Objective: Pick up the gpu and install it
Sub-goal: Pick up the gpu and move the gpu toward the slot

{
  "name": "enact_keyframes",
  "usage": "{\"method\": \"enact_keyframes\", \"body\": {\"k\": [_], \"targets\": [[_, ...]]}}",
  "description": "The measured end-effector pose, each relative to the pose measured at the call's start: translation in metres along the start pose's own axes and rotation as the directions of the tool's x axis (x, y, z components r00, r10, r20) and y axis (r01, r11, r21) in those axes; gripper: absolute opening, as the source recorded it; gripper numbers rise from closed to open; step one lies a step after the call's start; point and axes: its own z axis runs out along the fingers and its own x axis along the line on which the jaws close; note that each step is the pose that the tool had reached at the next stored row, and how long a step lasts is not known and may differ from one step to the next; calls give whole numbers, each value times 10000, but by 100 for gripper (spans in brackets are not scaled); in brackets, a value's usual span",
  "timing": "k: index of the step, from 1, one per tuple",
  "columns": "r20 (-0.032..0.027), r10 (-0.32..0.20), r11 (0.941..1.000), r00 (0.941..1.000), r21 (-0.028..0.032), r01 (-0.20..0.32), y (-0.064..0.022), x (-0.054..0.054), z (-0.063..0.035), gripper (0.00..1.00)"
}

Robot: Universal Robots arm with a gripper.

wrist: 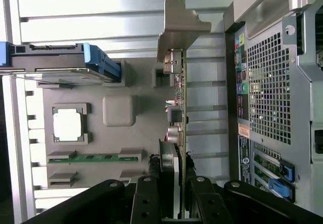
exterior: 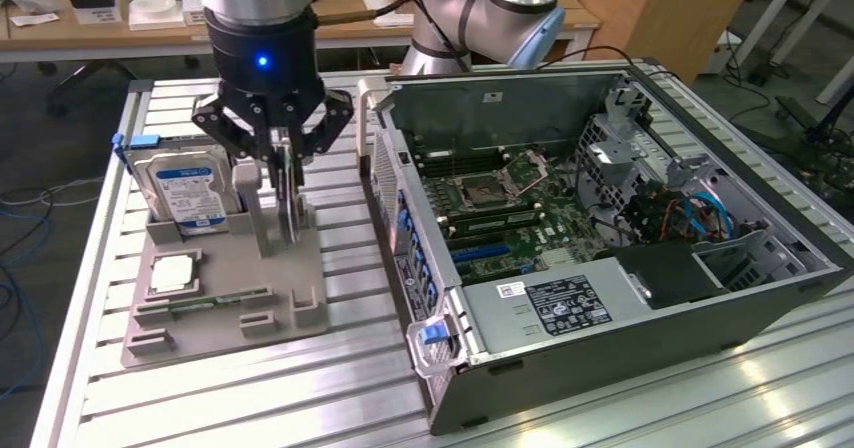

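Jaws clamped on upright gpu (exterior: pixel 288 223), card lifted out of grey holder (exterior: pixel 214 320)

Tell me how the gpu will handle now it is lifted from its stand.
Probably stiff: the gpu is a flat board held on edge in the gripper. Likely apt to tip, being thin and upright. Its bare components look fragile, so squeezing hard seems risky.

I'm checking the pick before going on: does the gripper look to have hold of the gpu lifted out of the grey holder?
Probably yes: the gripper is down over the top edge of the gpu, a finger on each side; the hard drive stands clear beside it.
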Motion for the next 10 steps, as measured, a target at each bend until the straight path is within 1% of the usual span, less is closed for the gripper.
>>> {"method": "enact_keyframes", "body": {"k": [10], "targets": [[0, 0, 10000, 10000, 0, 0, 7, 0, -179, 28]]}}
